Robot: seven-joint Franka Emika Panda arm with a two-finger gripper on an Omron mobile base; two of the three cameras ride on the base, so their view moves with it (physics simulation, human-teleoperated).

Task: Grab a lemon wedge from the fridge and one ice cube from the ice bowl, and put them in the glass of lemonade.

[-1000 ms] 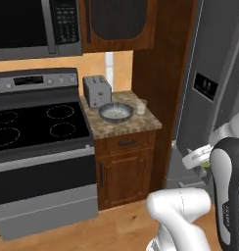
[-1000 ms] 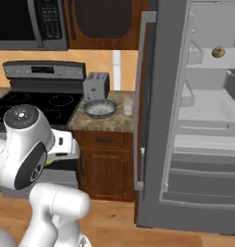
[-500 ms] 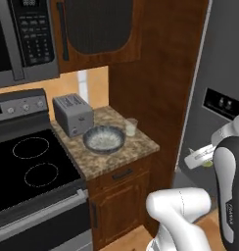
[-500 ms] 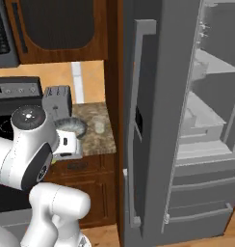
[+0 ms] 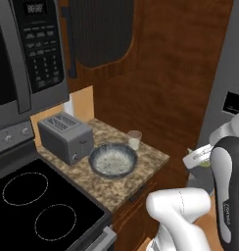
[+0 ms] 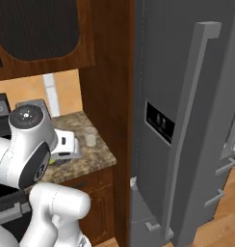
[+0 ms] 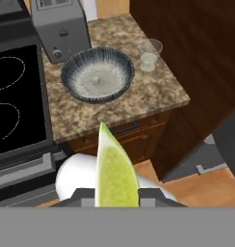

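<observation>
Lemon wedge (image 7: 114, 171): pale yellow-green, tapering to a point, rind edge to one side; upright between the finger tips, above the floor in front of the desk.
End effector (image 7: 115, 193): closed on the lemon wedge.
Ice bowl (image 7: 97, 75): dark ribbed rim, whitish speckled inside; on the granite desk (image 7: 153, 91) beside the toaster (image 7: 59, 24).
Glass of lemonade (image 7: 150, 55): small clear tumbler, pale liquid low inside; just beside the bowl.
Fridge (image 6: 187, 120): grey steel, long handle, black panel.
</observation>
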